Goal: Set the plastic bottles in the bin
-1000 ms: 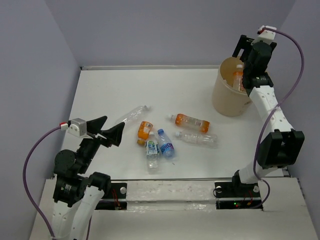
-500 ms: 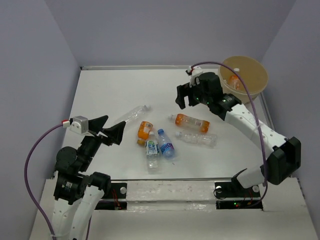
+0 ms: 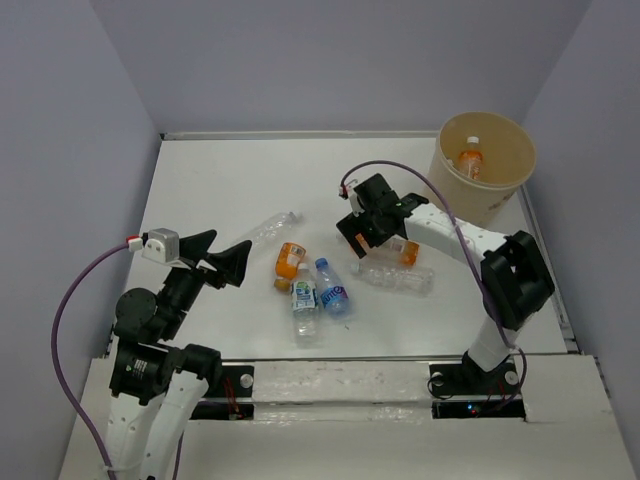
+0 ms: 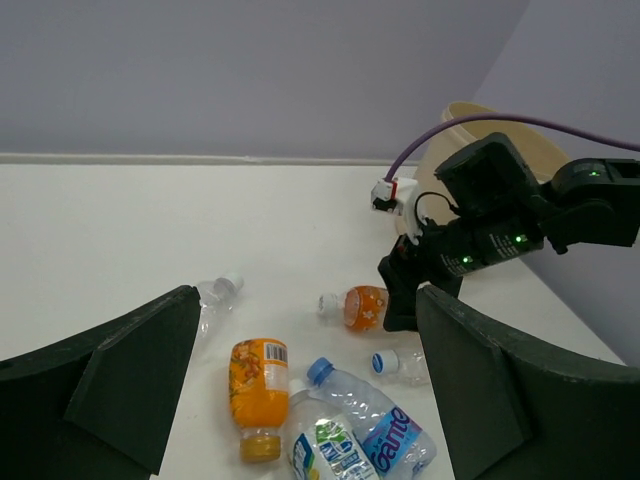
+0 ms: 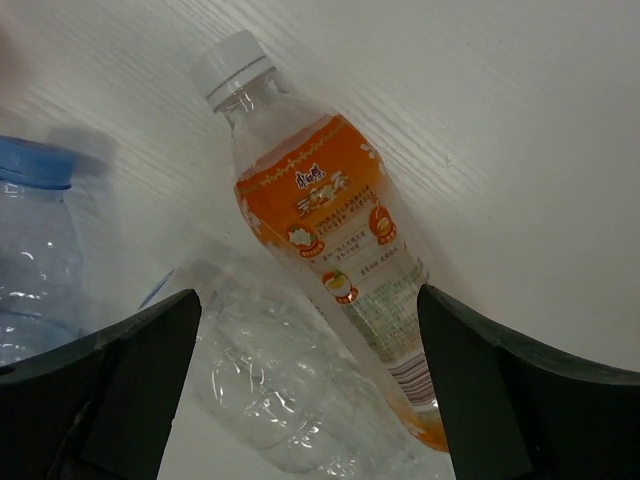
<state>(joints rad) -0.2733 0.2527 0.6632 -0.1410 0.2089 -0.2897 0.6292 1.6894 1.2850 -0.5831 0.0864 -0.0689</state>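
The tan bin (image 3: 488, 190) stands at the far right with one orange bottle (image 3: 470, 160) inside. My right gripper (image 3: 374, 238) is open, low over a long orange bottle (image 5: 330, 240) and a clear bottle (image 5: 290, 390); its jaws straddle both without touching. The clear bottle also shows in the top view (image 3: 398, 277). A short orange bottle (image 3: 290, 260), a green-label bottle (image 3: 304, 300) and a blue-label bottle (image 3: 331, 286) lie together mid-table. A plain clear bottle (image 3: 268, 228) lies to their left. My left gripper (image 3: 215, 262) is open and empty, raised at the near left.
The bin (image 4: 470, 115) sits near the right wall and back edge. The right arm's purple cable (image 3: 400, 168) loops over the table between gripper and bin. In the left wrist view the right gripper (image 4: 410, 290) hides most of the long orange bottle (image 4: 360, 307).
My right gripper left the bin, where an orange bottle now lies, swung left and came down over the long orange bottle. The left arm has barely moved.
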